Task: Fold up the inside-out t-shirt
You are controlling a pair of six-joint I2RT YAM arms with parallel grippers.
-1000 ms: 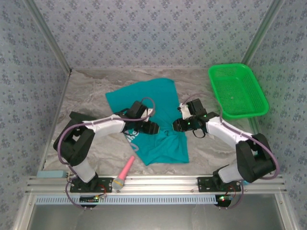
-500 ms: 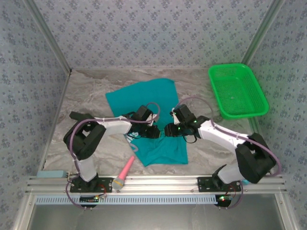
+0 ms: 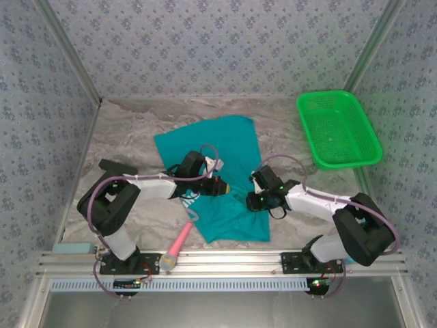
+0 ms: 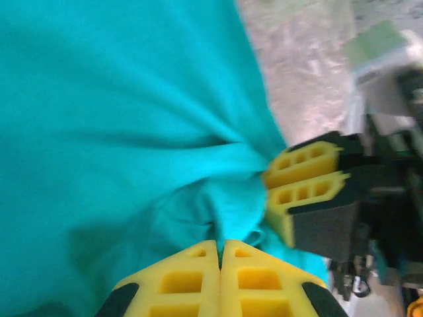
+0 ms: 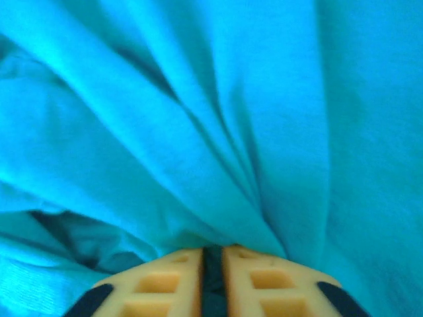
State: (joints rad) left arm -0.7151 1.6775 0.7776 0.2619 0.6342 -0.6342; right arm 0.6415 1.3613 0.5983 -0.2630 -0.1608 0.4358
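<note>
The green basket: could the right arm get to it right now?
Probably: nothing stands before the green basket, and the right gripper is not shut on the teal t-shirt.

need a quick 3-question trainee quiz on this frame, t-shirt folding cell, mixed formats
1. True or false: the t-shirt lies inside the green basket.
2. The left gripper is shut on: A) the basket, B) the t-shirt, C) the pink stick.
3. Fill in: the pink stick lies near the ___ arm's base.
Key: 1 false, it lies on the table; 2 B; 3 left.
</note>
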